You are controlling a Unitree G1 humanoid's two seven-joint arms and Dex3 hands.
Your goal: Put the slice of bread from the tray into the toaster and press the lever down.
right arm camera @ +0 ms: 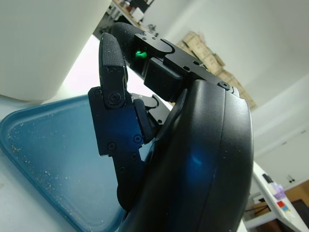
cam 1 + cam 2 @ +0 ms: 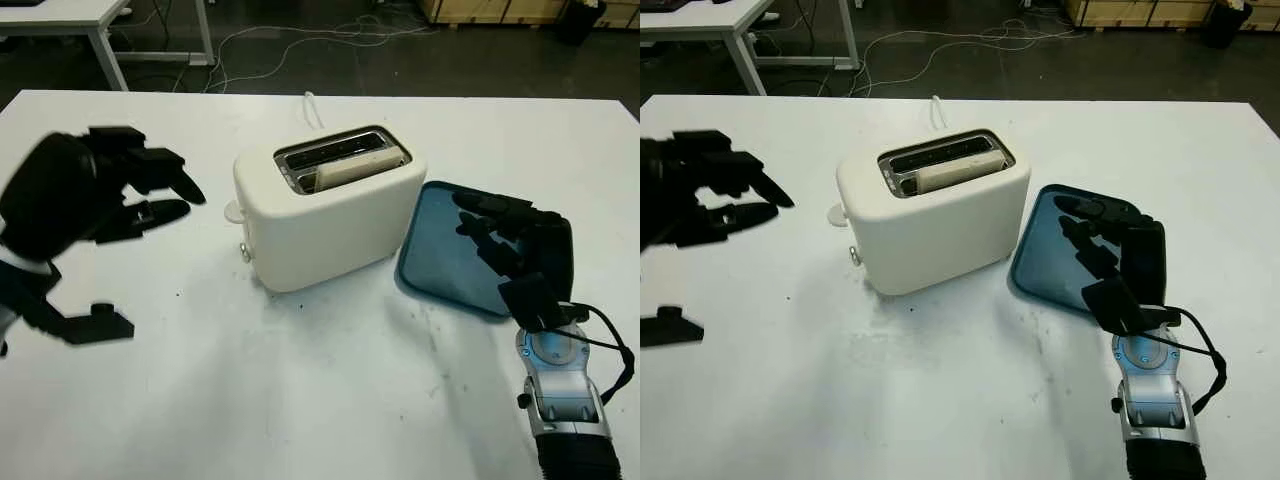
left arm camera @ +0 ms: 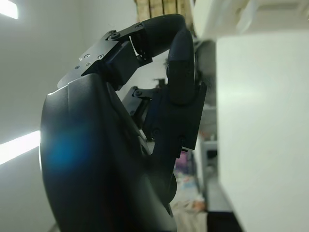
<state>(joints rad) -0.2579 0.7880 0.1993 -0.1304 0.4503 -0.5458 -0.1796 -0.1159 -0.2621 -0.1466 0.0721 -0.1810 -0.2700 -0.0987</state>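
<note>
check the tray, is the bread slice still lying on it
No, the blue tray holds no bread; the slice stands in a slot of the toaster.

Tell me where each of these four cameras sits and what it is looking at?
Left eye view: on the head, looking down at the white table, toaster and blue tray; the left arm enters from the left, the right arm from below.
Right eye view: beside it, same scene, bread slice in the slot.
Left wrist view: on the left arm, looking past the left hand at the toaster's side.
Right wrist view: on the right arm, behind the right hand above the tray.
Shared: both wrist views and both eye views show the toaster.
</note>
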